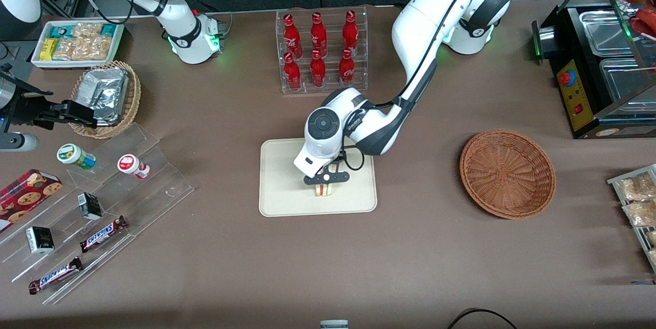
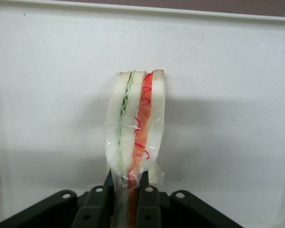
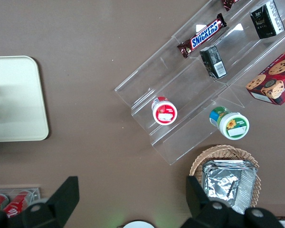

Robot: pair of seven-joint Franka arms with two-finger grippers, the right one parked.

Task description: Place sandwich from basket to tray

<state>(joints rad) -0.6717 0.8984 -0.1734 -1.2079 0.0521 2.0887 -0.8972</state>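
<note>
**A:** Where's the sandwich (image 1: 324, 190) now?

**B:** Over the cream tray (image 1: 279, 201), toward its six o'clock edge in the front view, directly under the gripper (image 1: 326, 178). The woven basket (image 1: 507, 172) sits well apart toward the working arm's end of the table, with nothing in it.

**A:** And the jaws?

**B:** Clamped on the wedge. In the wrist view the black fingers (image 2: 149, 202) pinch the wrapped end of the sandwich (image 2: 135, 128), and its long axis runs straight out from them, layers on edge.

**A:** Is it resting on the tray?

**B:** Hard to say; it looks touching or just above the tray (image 2: 228, 71). I'd judge a release comes next.

**A:** Materials?

**B:** Soft pale bread, green and red-orange filling, under clear crinkled film. The tray is smooth and matte with a low rim and rounded corners. Standing on edge, the wedge may topple when let go.
</note>
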